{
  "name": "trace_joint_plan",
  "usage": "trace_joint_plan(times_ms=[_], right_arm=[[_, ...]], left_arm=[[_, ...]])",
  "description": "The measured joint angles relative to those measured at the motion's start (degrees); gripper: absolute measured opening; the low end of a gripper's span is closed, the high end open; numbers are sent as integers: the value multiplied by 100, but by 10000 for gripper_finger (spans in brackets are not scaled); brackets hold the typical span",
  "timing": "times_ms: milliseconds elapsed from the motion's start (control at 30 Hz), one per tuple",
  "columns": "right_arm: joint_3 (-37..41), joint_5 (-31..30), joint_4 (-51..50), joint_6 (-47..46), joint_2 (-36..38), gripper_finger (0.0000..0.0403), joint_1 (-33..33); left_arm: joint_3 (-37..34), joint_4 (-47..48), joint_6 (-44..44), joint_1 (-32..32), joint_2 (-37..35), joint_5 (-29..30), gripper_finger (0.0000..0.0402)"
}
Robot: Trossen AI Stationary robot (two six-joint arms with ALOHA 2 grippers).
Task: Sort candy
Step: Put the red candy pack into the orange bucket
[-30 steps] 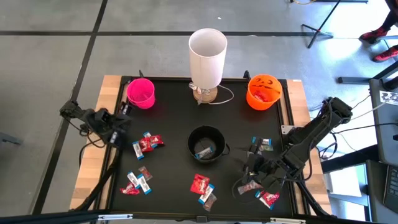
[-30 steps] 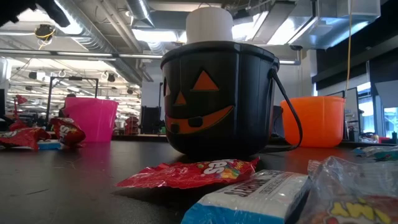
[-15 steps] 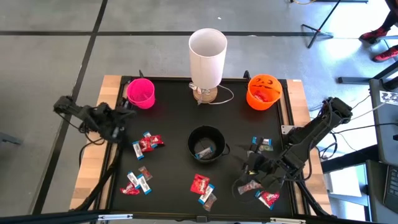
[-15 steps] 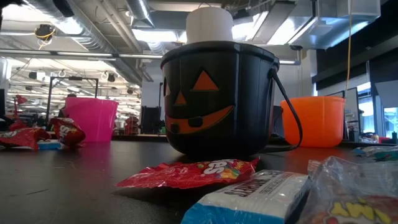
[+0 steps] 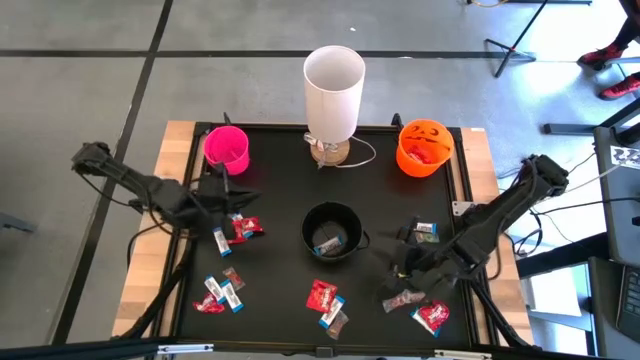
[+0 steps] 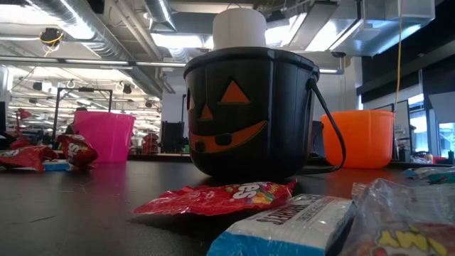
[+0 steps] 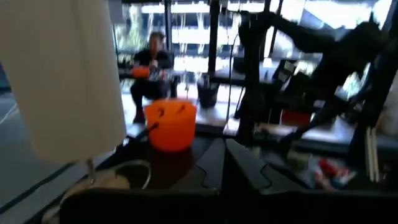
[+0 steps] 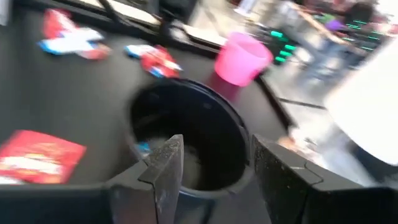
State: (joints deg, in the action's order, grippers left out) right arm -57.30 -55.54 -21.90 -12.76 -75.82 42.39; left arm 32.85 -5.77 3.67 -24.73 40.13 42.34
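Left gripper [image 5: 225, 192] has swung in from the mat's left edge, now over candy [image 5: 238, 229] near the pink cup [image 5: 227, 149]; fingers shut. Right gripper [image 5: 408, 258] edged toward the black bucket [image 5: 332, 232], open, nothing held. Its arm hides some candy at the mat's right edge.

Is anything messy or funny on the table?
Yes, a bit messy: candy lies scattered flat on the black table. The black and orange pumpkin buckets show candy inside. The pink cup, orange pumpkin bucket and white lamp stand upright; nothing looks broken.
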Motion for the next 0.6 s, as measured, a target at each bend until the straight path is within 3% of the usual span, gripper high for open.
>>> trace_joint_plan(times_ms=[233, 467, 600], right_arm=[[-2, 1545, 981, 1123, 781, 186, -4], [131, 1919, 1419, 1367, 1393, 186, -4], [748, 1915, 2473, 1331, 1565, 186, -4]], left_arm=[[1146, 2343, 976, 109, 829, 18, 40], [1531, 3744, 1932, 109, 1414, -277, 96], [1531, 4562, 2721, 82, 1741, -574, 132]])
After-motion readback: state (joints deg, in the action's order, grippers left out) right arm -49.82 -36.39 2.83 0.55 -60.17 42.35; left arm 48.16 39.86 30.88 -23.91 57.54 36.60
